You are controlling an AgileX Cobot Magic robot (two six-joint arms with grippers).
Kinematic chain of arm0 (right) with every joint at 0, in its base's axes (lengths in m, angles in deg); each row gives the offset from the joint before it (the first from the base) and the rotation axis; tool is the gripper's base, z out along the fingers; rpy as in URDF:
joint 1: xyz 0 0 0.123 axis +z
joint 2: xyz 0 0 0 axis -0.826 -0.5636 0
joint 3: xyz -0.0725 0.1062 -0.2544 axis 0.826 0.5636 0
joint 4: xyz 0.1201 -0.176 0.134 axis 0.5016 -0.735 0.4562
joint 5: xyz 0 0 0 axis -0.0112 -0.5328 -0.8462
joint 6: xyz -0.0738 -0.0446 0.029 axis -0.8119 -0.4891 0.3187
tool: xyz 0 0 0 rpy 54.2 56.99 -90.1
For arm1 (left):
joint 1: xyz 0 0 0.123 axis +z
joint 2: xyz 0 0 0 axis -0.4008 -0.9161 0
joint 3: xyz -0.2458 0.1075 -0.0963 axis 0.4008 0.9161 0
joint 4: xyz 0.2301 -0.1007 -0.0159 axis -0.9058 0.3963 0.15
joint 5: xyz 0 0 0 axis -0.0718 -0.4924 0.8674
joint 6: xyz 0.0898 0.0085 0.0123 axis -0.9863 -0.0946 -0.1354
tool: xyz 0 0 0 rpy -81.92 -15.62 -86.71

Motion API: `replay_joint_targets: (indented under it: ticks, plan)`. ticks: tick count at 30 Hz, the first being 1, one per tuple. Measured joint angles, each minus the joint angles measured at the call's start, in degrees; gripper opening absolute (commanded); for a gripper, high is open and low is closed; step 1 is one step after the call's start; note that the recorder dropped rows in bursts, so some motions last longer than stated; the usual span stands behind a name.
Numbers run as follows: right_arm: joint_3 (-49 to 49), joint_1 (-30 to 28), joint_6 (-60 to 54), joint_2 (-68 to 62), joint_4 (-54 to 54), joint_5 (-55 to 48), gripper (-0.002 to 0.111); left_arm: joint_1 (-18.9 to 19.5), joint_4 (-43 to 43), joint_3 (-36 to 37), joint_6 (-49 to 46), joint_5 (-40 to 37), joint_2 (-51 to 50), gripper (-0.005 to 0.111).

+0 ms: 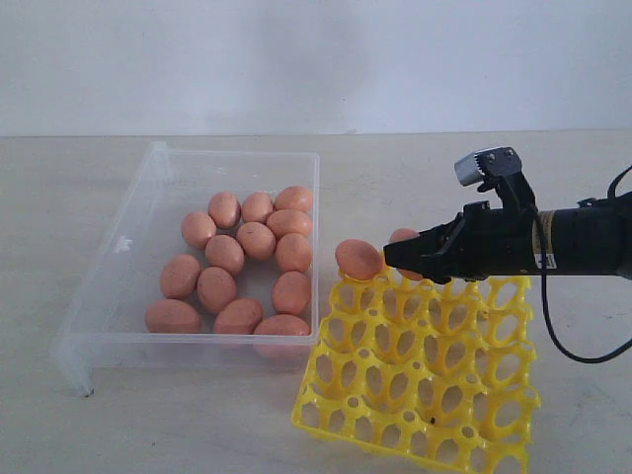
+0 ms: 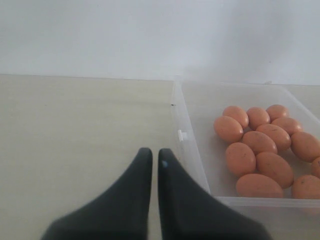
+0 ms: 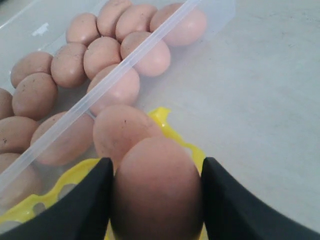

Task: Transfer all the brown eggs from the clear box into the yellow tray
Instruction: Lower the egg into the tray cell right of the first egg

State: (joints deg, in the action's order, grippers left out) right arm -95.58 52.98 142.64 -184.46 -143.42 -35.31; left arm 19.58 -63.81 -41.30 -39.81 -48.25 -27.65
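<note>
Over the bare beige table (image 2: 75, 125) the left pincer (image 2: 155, 156) hangs with its black jaws nearly together, holding nothing, just beside the outer wall of the clear shallow plastic box (image 1: 128, 242). Open table lies between the box and the far edge. Small oval brown eggs (image 1: 256, 240) crowd the box's right half. The bright yellow lattice egg tray (image 1: 427, 367) sits just beside the box's near right corner, one egg (image 1: 357, 259) in its far-left cup. The right pincer (image 1: 407, 255) grips another egg (image 3: 157, 190) over the tray's far edge.
</note>
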Motion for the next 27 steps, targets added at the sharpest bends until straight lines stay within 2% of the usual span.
replay_joint_targets:
  ticks: [4,11,19,27]
  plan:
    - [0.00,0.00,-1.77,-0.93,0.85,0.18,0.001,0.00,0.00,0.00,0.00,0.00,0.00,0.004]
    - [0.00,0.00,-4.02,-1.98,3.65,1.19,0.029,0.00,0.00,0.00,0.00,0.00,0.00,0.004]
    - [0.00,0.00,-5.94,-1.98,7.42,1.34,0.049,0.00,0.00,0.00,0.00,0.00,0.00,0.004]
    - [0.00,0.00,-6.42,-1.98,7.53,1.47,0.050,0.00,0.00,0.00,0.00,0.00,0.00,0.004]
